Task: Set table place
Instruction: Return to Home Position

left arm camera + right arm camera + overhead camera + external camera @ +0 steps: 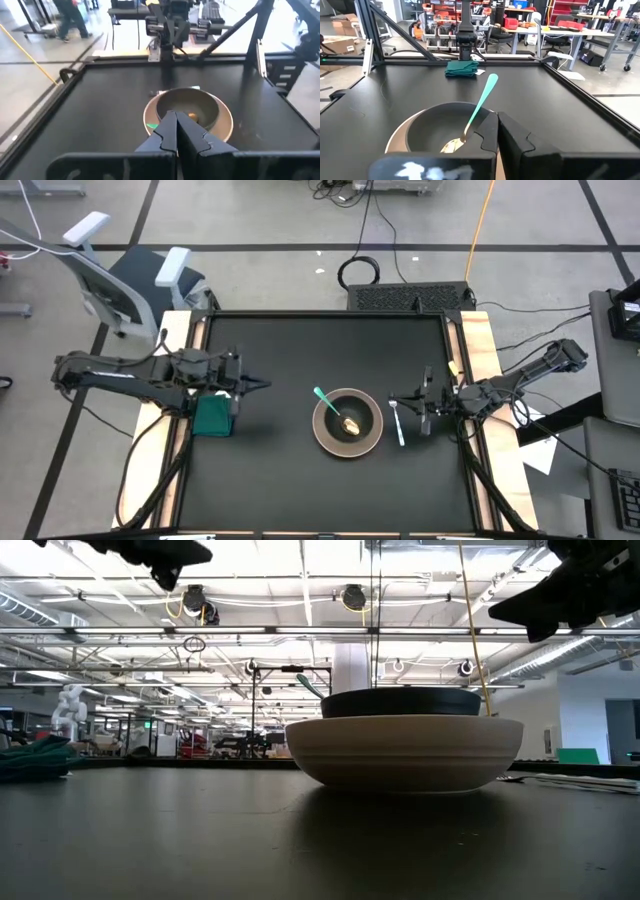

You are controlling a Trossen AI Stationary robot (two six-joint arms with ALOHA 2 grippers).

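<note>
The plate is found a little toward 3 o'clock of the middle of the table, the clock being read on the high view with 12 at the far edge. The bowl is seated on the plate. The spoon is laid in the bowl, its gold end down inside and its green handle tilted out over the rim toward 10 o'clock. The fork is laid flat on the table just beside the plate at 3 o'clock, apart from its rim, its length running from 12 to 6.

The right gripper is held above the fork's 12 o'clock end, raised off the table. Its fingers are pressed together, and nothing is clamped or touched. The left gripper is held well apart from the plate at 9 o'clock, also raised. Its fingers are likewise closed tight on nothing. A folded green cloth is seen on the table below the left arm, toward 9 o'clock.

One plate, one bowl, one spoon, one fork and one cloth are counted, with two grippers.
</note>
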